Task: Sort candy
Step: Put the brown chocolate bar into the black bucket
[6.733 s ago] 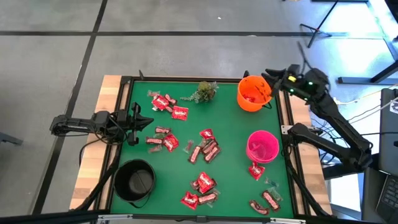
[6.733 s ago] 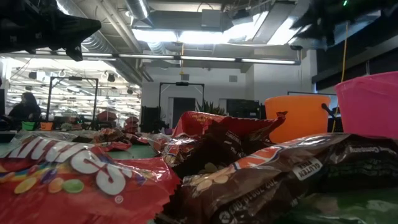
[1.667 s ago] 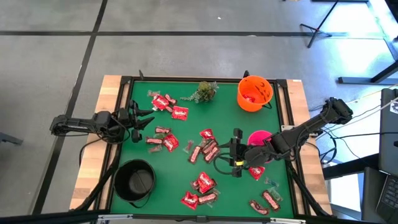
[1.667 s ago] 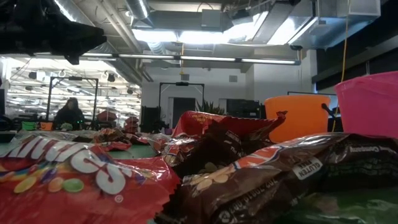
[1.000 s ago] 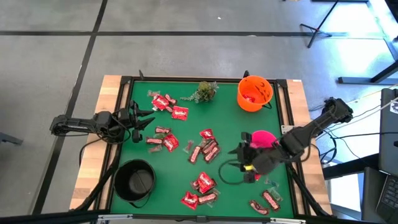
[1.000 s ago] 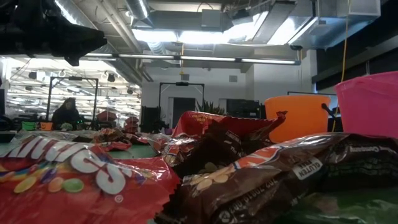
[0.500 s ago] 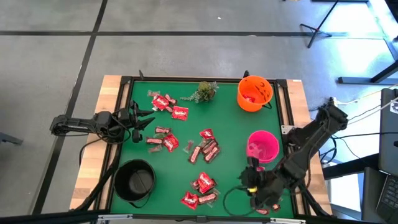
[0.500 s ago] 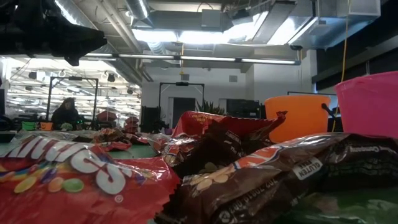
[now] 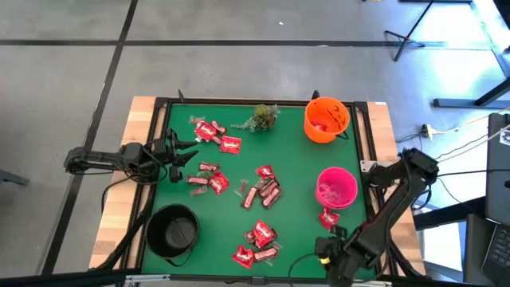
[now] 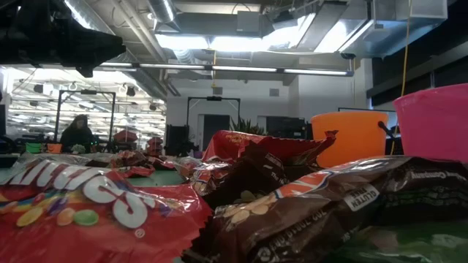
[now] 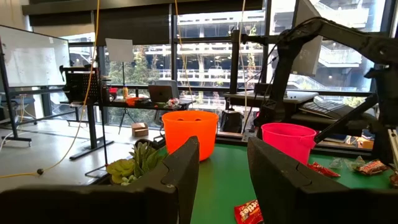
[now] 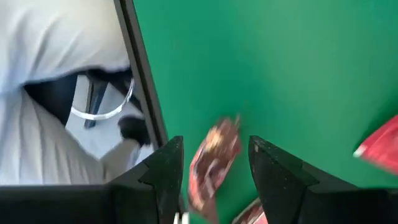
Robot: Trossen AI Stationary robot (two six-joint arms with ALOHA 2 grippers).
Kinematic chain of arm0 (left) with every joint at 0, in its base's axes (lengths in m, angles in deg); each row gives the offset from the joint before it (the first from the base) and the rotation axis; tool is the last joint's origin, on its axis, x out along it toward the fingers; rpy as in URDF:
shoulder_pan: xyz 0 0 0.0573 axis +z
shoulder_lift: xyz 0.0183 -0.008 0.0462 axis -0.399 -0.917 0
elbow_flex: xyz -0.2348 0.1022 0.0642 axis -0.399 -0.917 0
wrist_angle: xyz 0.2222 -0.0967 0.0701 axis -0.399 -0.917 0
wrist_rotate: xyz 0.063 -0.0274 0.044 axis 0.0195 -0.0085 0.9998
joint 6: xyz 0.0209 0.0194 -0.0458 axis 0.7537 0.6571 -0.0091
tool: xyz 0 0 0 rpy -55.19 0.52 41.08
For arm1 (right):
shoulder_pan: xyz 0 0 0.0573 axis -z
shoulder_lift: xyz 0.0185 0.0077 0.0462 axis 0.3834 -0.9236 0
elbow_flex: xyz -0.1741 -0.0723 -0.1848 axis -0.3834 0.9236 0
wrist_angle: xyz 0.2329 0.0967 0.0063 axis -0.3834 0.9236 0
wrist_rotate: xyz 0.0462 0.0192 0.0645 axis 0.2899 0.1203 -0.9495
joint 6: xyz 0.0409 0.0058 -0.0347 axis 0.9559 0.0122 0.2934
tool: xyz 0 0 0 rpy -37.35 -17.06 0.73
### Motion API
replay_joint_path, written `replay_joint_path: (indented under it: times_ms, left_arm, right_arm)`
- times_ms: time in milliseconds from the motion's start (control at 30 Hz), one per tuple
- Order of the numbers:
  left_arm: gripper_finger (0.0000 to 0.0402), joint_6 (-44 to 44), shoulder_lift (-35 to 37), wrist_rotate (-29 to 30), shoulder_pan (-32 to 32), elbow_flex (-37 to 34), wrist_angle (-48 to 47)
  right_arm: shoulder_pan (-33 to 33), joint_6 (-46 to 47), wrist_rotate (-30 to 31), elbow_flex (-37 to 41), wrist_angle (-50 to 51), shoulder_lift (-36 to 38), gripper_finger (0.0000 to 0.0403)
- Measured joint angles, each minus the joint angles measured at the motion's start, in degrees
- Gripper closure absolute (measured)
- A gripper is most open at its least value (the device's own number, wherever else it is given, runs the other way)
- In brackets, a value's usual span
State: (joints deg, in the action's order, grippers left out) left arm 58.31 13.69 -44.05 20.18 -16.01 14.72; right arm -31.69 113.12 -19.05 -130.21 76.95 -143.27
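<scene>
Left arm: waits at the counter's left edge, its end effector pointing inward over the green mat, fingers spread and empty.
Black bowl: sits at the near left corner; no candy shows inside it.
Candy: red packets and dark bars lie scattered over the middle of the mat, with more by the near edge and a few near the right corner.
Orange bowl: far right, with red packets inside.
Pink bowl: right of centre; its contents cannot be made out.
Right arm: folded low at the near right corner, its end effector over the candy there; the wrist view shows the fingers spread, with a dark-wrapped bar between them, not pinched.
Step in hand: likely lining up a pick of that bar.
Next move: probably calls for lowering, centring on the bar, closing, then carrying it to the matching bowl.
</scene>
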Motion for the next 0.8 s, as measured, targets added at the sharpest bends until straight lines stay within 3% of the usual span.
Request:
replay_joint_path:
  times_ms: [133,333,567,800]
  left_arm:
    - [0.0274,0.0,0.0,0.0,0.0,0.0,0.0]
    - [0.0274,0.0,0.0,0.0,0.0,0.0,0.0]
    - [0.0274,0.0,0.0,0.0,0.0,0.0,0.0]
    - [0.0274,0.0,0.0,-0.1,0.0,0.0,0.0]
  right_arm:
    - [-1.0,4.0,-2.4,0.0,-0.5,-1.4,0.0224]
    - [-1.7,9.2,-0.4,0.0,-1.6,-2.5,0.0224]
    - [-1.6,10.9,-3.9,0.0,-5.9,-7.2,0.0224]
    - [-1.6,14.8,-5.8,0.0,-1.1,-7.7,0.0224]
